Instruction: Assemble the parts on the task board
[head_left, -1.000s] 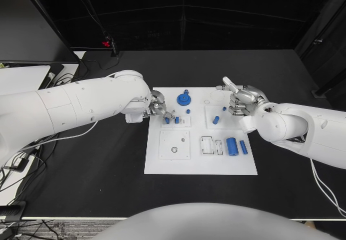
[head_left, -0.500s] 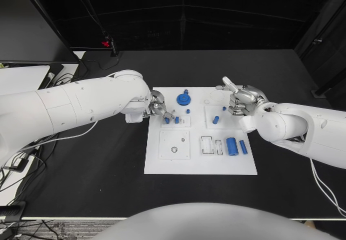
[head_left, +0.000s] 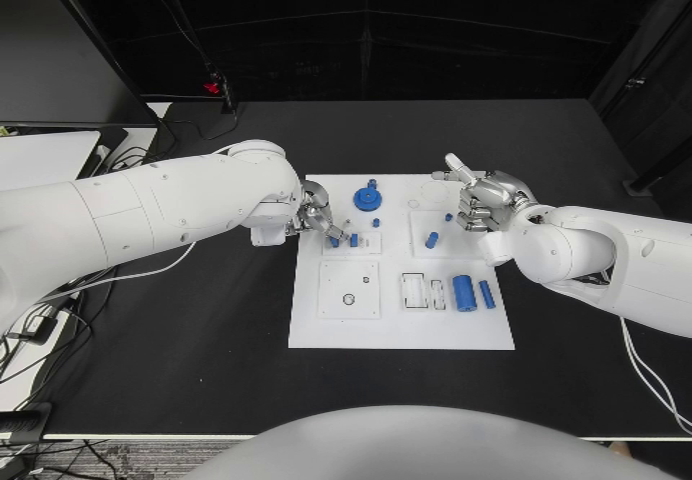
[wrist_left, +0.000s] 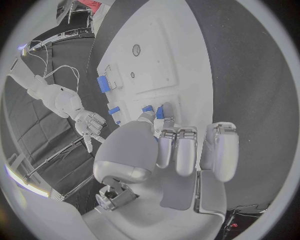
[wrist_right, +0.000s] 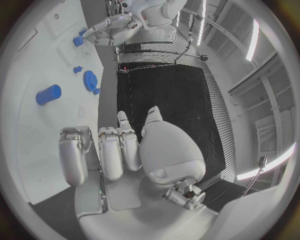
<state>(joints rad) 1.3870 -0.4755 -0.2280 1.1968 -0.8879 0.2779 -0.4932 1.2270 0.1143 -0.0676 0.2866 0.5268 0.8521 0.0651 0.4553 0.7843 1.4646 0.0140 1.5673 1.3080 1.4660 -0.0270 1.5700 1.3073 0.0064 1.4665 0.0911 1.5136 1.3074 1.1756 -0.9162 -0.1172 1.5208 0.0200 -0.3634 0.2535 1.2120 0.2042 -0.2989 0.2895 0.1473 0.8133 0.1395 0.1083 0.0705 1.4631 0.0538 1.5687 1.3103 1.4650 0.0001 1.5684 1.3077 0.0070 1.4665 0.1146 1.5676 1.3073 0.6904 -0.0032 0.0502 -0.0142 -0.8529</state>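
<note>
Two white arms are seen reaching over a black counter (head_left: 173, 330), one from the left edge of the head view and one from the right. Cables are seen trailing along the counter's left edge, and a pale sheet (head_left: 41, 155) lies at the upper left. The white task board (head_left: 378, 325) lies in the middle of the frame. On it several blue parts can be counted: one round gear-like part (head_left: 369, 198) near the board's top edge, one small peg (head_left: 378, 223) just below it, two short pegs (head_left: 343, 240) standing side by side in the upper-left square plate, one peg (head_left: 431, 239) and a smaller part above it in the upper-right plate, one large cylinder (head_left: 464, 292) and one slimmer pin (head_left: 488, 293) lying at the right of the board's middle. The lower-left plate (head_left: 349, 290) shows small holes, and narrow slots (head_left: 424, 290) are seen beside the large cylinder. The left hand (head_left: 315, 220) is set at the board's upper-left edge, its fingertips (wrist_left: 156, 113) closed about one of the two short pegs, as the left wrist view shows. The right hand (head_left: 483, 200) is held above the board's upper-right corner, with most fingers curled in on nothing and one finger (head_left: 459, 167) stretched out toward the top of the frame; no part is touched by it, and the upper-right peg lies just below it.
</note>
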